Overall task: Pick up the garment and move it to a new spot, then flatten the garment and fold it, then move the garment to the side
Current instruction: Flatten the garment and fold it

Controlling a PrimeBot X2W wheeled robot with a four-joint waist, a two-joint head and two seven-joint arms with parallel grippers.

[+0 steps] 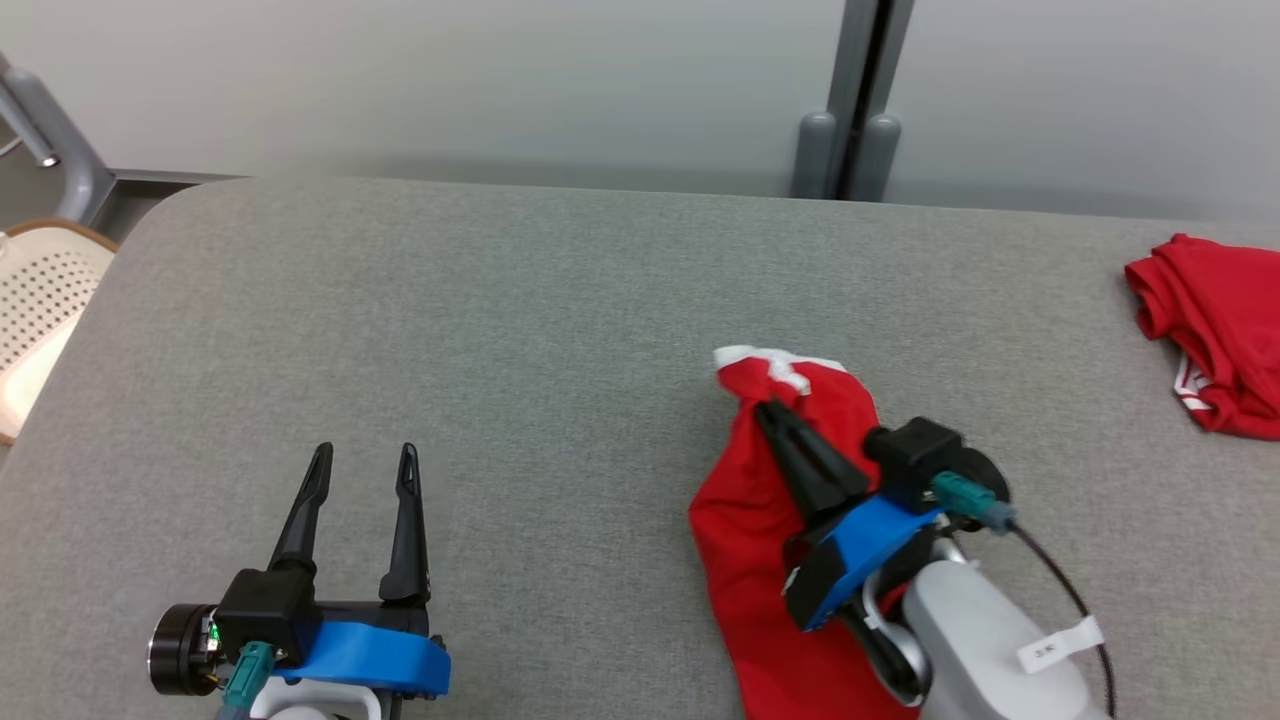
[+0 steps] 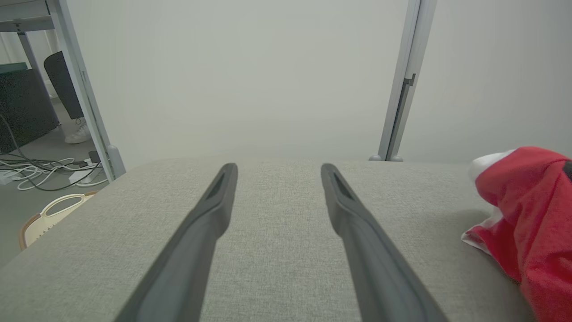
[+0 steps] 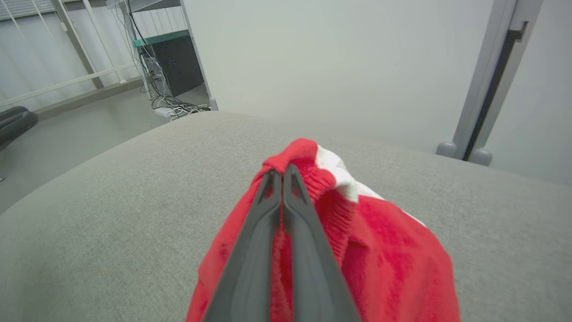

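Red garment (image 1: pixel 742 545) is pinched at its bunched edge by the closed right hand (image 1: pixel 767 408), probably for lifting. The left hand (image 1: pixel 365 458) hovers open, empty.

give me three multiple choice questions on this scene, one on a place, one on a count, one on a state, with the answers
1. Where on the table does the loose red garment, the one no gripper touches, lie?
A. at the far right of the head view
B. in the middle of the table
C. at the near left corner

2. How many red garments show in the head view?
A. one
B. two
C. three

3. What state is the right gripper in?
A. open above bare table
B. open around a sleeve
C. shut on the red and white garment

Answers: 1 A, it lies bunched at the head view's right edge. 2 B, one is held and one lies apart. 3 C, the right wrist view shows its fingers pressed together on a fold of cloth.
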